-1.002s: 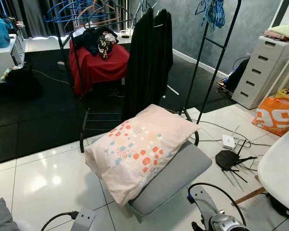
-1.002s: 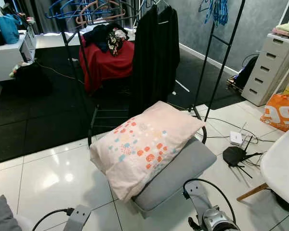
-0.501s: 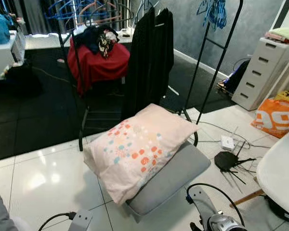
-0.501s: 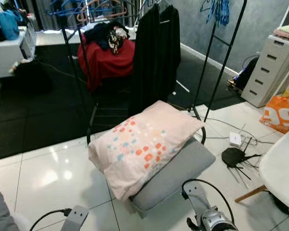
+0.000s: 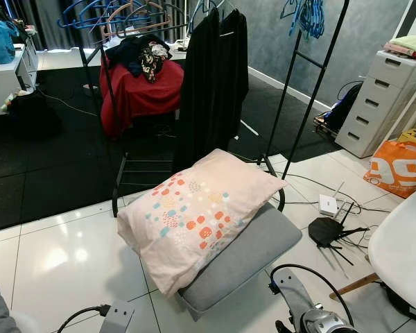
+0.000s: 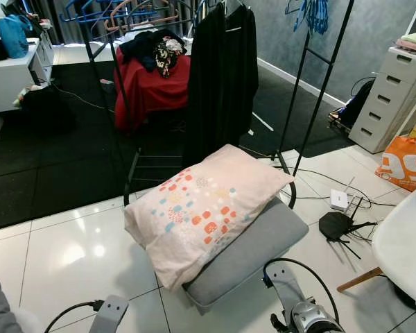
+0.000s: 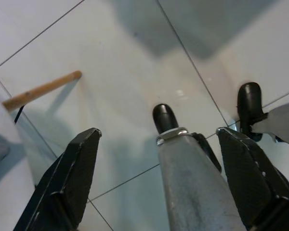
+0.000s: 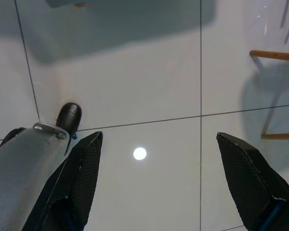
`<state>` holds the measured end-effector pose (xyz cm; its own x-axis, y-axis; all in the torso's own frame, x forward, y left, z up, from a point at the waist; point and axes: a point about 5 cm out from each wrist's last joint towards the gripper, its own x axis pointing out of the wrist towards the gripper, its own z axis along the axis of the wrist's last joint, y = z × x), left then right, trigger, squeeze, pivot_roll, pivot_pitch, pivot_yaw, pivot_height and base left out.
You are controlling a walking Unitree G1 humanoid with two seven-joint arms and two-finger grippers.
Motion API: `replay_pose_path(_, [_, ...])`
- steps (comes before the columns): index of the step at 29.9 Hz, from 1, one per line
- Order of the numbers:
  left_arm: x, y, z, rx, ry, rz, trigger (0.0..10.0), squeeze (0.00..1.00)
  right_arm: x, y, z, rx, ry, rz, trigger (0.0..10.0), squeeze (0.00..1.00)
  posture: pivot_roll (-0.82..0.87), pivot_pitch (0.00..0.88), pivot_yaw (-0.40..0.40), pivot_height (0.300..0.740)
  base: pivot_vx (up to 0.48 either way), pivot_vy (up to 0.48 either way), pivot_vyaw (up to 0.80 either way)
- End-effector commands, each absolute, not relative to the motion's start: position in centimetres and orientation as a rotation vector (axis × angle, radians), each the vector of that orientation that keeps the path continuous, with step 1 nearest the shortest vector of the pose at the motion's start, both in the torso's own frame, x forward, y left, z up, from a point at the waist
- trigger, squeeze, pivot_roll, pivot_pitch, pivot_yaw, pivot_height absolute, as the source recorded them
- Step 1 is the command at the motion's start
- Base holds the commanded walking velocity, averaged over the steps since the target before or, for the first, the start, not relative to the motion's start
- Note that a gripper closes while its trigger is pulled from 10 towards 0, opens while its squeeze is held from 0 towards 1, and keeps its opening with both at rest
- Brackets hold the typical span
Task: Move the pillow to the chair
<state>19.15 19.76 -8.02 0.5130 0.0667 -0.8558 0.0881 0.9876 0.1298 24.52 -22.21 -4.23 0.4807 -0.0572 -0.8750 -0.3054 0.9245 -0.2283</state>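
Pillow (image 5: 197, 211), pale pink with coloured squares, lying slantwise across grey cushion (image 5: 253, 257) of footstool at scene centre, near end overhanging cushion's left edge. Black clothes rack (image 5: 215, 90) with dark garments just beyond, on the far side. Red-draped table (image 5: 142, 90) farther back. White drawer unit (image 5: 374, 104) and orange bag (image 5: 401, 166) at far right. Router (image 5: 329, 229) on tiles to the right of footstool.

Left gripper (image 7: 159, 178) hanging low over white floor tiles, fingers spread wide, holding nothing. Right gripper (image 8: 156, 178) likewise aimed at floor, jaws wide apart and empty.

Step in hand, by judgement: task not yet done, pillow still resting on footstool, both arms idle. Next move: a grasp of pillow and a carry to white chair at right, calling for a reach forward.
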Motion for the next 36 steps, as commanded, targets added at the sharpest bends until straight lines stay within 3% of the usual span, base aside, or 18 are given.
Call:
replay_pose_path(1, [18.77, 19.83, -8.19, 0.115, 1.032, 0.026, 10.0, 0.0, 24.66, -22.07, -4.17, -0.38, 1.06, 0.16, 10.0, 0.0, -0.09, 0.009, -0.045, 0.74, 0.0, 0.0, 0.0])
replay_pose_path(11, [18.68, 19.84, -8.24, 0.207, 1.066, -0.062, 10.0, 0.0, 24.5, -22.05, -4.29, -0.376, 1.064, 0.159, 10.0, 0.0, -0.1, 0.0, -0.044, 0.74, 0.0, 0.0, 0.0])
replay_pose_path(24, [19.0, 19.76, -8.08, 0.192, 1.042, -0.068, 10.0, 0.0, 24.68, -22.0, -4.17, -0.373, 1.058, 0.155, 10.0, 0.0, -0.13, 0.0, -0.042, 0.74, 0.0, 0.0, 0.0])
replay_pose_path(30, [18.87, 19.82, -8.12, 0.176, 1.043, -0.066, 10.0, 0.0, 24.61, -21.93, -4.25, -0.369, 1.058, 0.153, 10.0, 0.0, -0.12, 0.006, -0.039, 0.74, 0.0, -0.48, 0.0])
replay_pose_path(36, [18.87, 19.92, -8.11, 0.179, 1.041, -0.052, 10.0, 0.0, 24.63, -21.94, -4.23, -0.369, 1.057, 0.152, 10.0, 0.0, -0.12, 0.012, -0.039, 0.74, 0.0, 0.0, 0.0])
